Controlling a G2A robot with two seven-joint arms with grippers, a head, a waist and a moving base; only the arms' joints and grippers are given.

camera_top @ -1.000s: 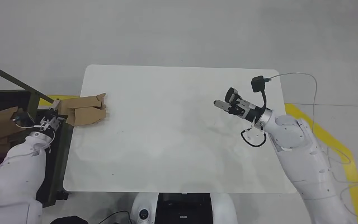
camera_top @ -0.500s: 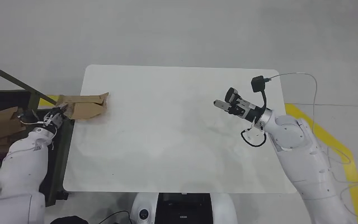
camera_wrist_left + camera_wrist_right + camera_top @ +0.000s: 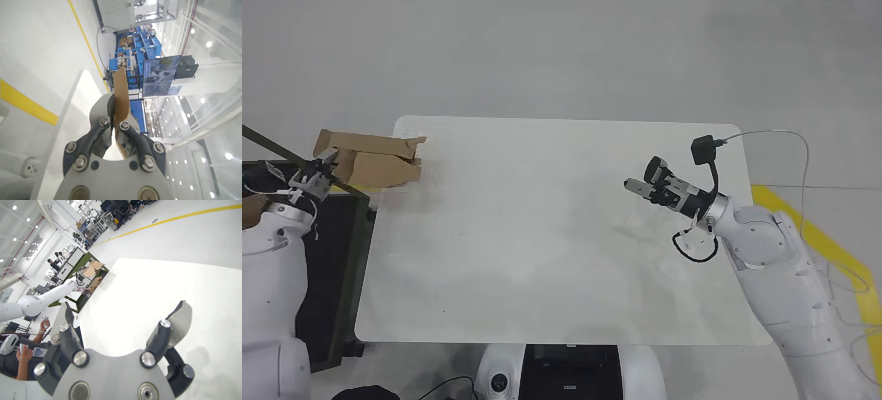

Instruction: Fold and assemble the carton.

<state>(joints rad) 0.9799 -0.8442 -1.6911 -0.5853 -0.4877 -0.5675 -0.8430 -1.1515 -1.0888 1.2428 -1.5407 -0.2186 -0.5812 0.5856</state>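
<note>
Cardboard carton [image 3: 367, 165] hangs upper left in top view; left wrist view shows left tool [image 3: 118, 111] pinching its edge. Right tool [image 3: 123, 303] wide apart over desk [image 3: 562, 250].

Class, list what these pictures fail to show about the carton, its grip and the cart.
1. The carton: edge-on in the left wrist view, folds hidden; too small in the top view to count flaps.
2. The left pincer: which flap it grips is too small to tell in the top view.
3. The cart: contents cut off by the top view's left edge, too small in the right wrist view.
</note>
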